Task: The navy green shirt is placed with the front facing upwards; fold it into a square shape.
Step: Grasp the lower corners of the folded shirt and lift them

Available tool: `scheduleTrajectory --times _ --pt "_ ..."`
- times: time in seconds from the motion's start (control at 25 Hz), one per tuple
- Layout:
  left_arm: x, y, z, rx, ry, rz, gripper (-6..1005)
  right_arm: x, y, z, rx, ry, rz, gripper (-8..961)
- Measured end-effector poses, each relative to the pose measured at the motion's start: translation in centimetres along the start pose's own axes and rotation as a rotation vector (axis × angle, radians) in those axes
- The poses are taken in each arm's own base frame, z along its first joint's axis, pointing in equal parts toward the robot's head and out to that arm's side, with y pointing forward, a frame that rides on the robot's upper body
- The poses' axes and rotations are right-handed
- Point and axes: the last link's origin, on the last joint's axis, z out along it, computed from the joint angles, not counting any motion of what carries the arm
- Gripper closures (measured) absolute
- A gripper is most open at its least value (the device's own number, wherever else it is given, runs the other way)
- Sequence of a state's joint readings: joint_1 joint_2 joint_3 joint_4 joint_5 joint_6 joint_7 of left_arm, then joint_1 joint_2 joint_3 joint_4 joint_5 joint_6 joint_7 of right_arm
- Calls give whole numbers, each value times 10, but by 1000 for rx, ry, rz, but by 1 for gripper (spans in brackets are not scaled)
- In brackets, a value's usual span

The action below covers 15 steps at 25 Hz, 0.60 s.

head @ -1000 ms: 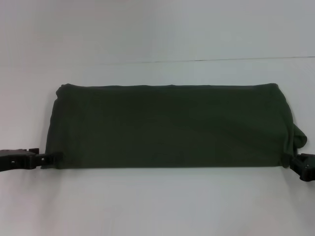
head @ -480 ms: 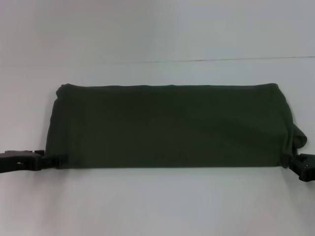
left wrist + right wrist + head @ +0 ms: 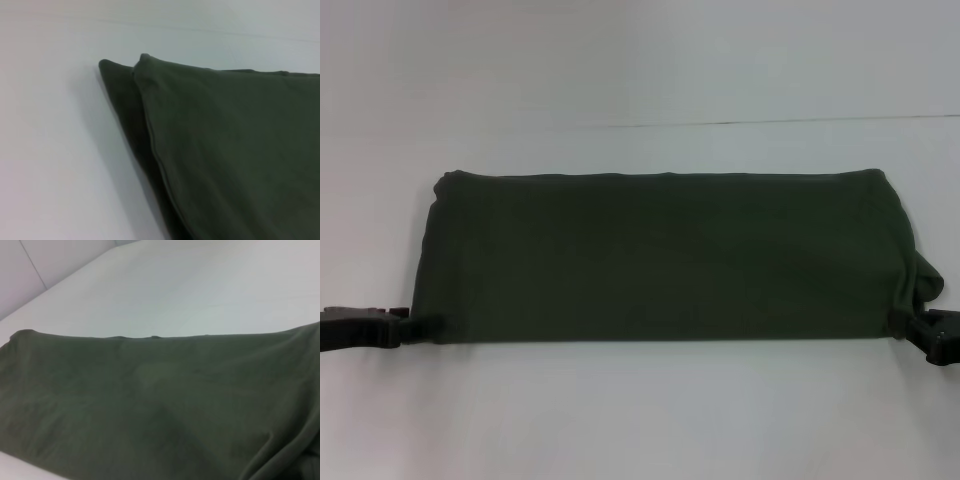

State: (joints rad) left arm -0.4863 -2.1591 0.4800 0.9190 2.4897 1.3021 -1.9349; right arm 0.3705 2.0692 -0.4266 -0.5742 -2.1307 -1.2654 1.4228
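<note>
Shirt: the navy green shirt (image 3: 660, 255) lies folded into a wide band on the white table (image 3: 640, 420).
Left gripper (image 3: 415, 327): closing on its near left corner.
Right gripper (image 3: 910, 325): clamped on the near right corner.
Left wrist view: two stacked layers.

The place looked like a plain test or lab setup rather than a home. A bare white tabletop (image 3: 640, 410) filled nearly the whole head view, smooth and unmarked, with one thin dark seam (image 3: 770, 122) running across it toward 12 o'clock. In the right wrist view a pale panelled wall (image 3: 30, 275) rose behind the tabletop's far edge. No household furnishing showed anywhere.
</note>
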Motion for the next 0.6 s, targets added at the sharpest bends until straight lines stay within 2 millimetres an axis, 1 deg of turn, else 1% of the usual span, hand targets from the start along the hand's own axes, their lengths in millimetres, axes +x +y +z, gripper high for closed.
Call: scheduleTrajectory --times 0.12,0.56,0.6 --pt "1 1 1 -2 -2 5 476 0 0 0 0 0 2 884" --pt "3 5 3 -21 -11 17 715 0 -1 -1 5 -1 0 877" --pt "3 5 3 -22 -12 19 756 0 -1 -1 5 -1 0 876"
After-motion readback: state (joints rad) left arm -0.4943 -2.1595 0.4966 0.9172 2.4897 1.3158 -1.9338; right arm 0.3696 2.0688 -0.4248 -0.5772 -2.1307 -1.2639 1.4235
